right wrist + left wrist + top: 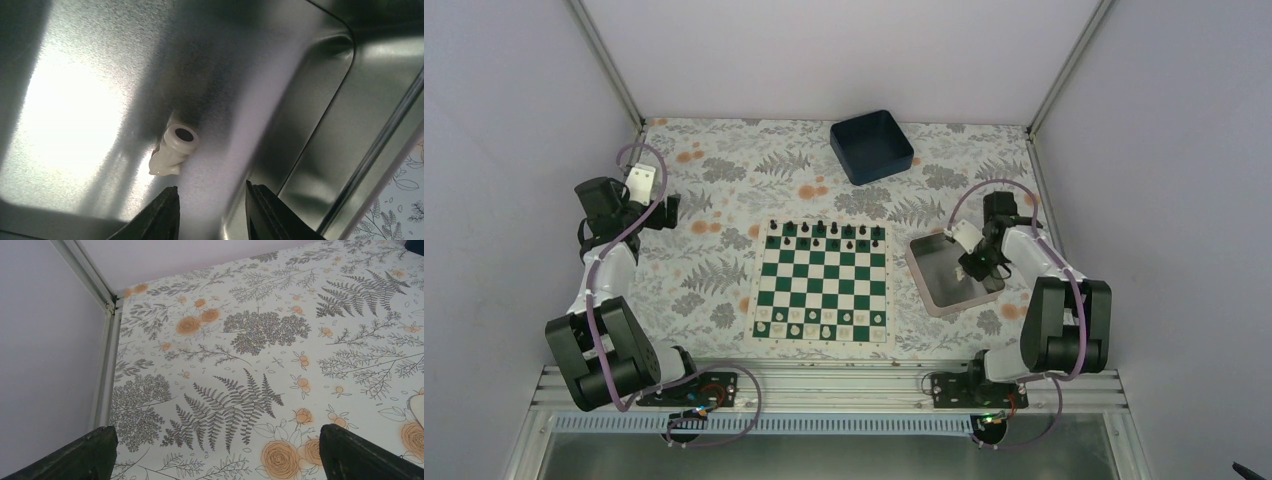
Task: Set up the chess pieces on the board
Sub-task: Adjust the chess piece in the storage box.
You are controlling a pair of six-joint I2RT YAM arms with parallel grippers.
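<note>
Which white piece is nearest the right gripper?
The chess piece lying on its side in the silver tray, just ahead of the open right gripper; the others sit on the board.

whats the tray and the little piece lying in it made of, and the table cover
The tray looks like brushed metal, probably steel or aluminium: silvery grain with broad soft glare. The chess piece looks like cream plastic: smooth, slightly glossy, with a dark disc in its base. The table cover is a matte printed floral sheet; cloth or vinyl, cannot tell.
</note>
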